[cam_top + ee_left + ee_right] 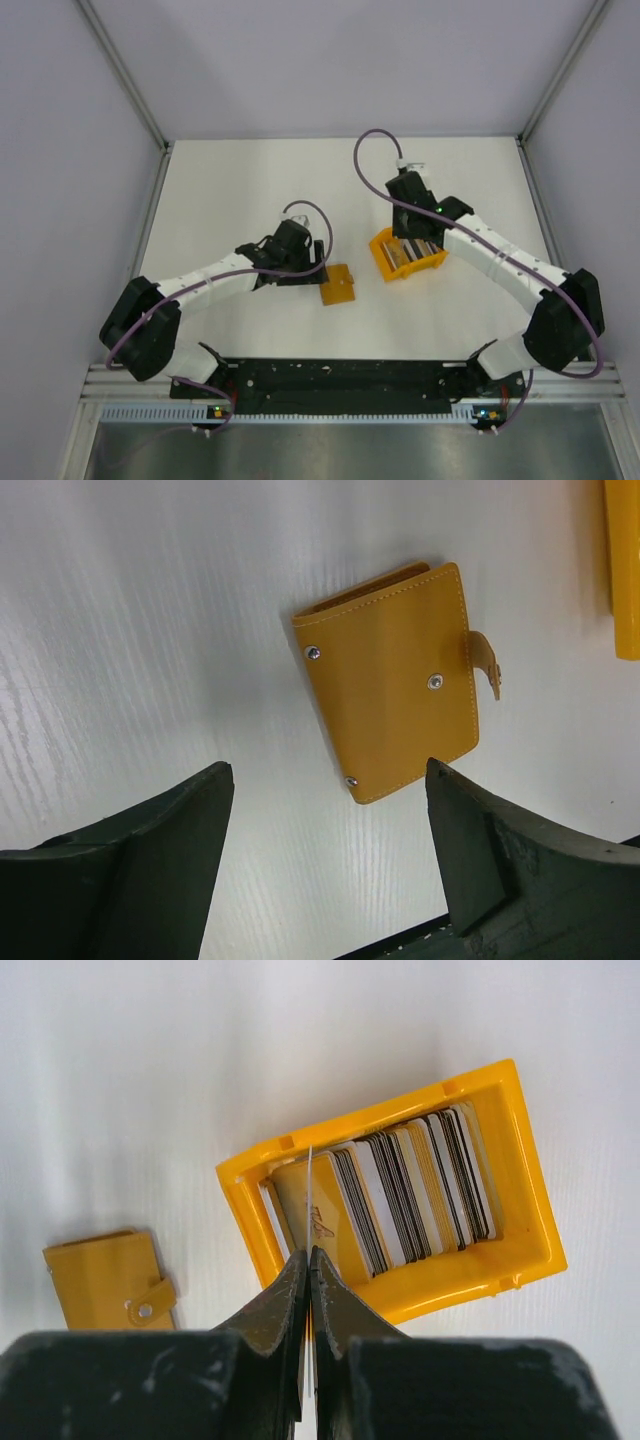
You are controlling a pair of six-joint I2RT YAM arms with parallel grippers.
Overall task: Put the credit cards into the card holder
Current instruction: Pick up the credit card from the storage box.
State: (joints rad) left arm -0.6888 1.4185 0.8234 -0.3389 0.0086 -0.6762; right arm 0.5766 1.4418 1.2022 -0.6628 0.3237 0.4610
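The credit cards (420, 1195) stand on edge as a striped row inside a bright orange bin (500, 1260); they also show in the top view (412, 252). My right gripper (309, 1258) is shut on one thin white card (310, 1185), seen edge-on, held above the bin's left end. The card holder (390, 680) lies closed and flat on the white table, its clasp tab on the right; it shows in the top view (338, 285) and in the right wrist view (105, 1278). My left gripper (330, 790) is open and empty, just short of the holder.
The orange bin (385, 262) sits right of the holder on the white table (230, 180). A black rail (340, 375) runs along the near edge. Grey walls enclose the table on three sides.
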